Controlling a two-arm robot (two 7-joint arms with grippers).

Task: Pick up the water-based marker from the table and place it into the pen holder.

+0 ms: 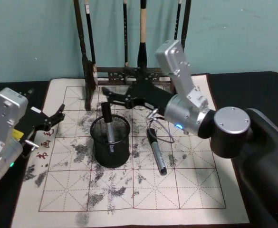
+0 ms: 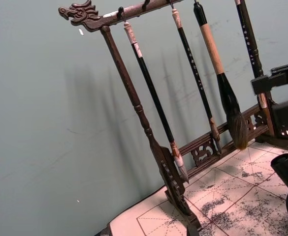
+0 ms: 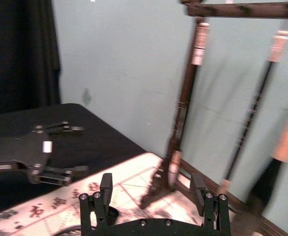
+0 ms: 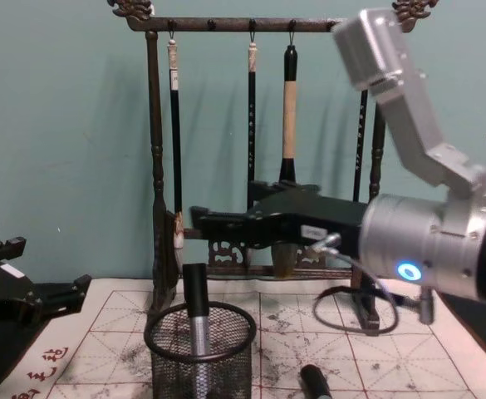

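Note:
The pen holder [image 1: 111,148], a round black mesh cup, stands on the calligraphy mat. One grey and black marker [image 1: 108,124] stands upright inside it, its cap above the rim [image 4: 196,293]. Another marker [image 1: 157,152] lies on the mat to the holder's right. My right gripper [image 1: 105,96] hangs open just above and behind the standing marker, holding nothing; its fingers [image 3: 106,184] are spread wide apart. In the chest view the right gripper [image 4: 198,221] sits over the pen holder [image 4: 199,353]. My left gripper [image 1: 57,117] rests open at the mat's left edge.
A tall dark wooden brush rack [image 1: 89,71] with several hanging brushes stands at the back of the mat, close behind the right gripper. The ink-stained gridded mat [image 1: 186,190] has free room in front. A cable loop [image 1: 163,127] hangs beside the right wrist.

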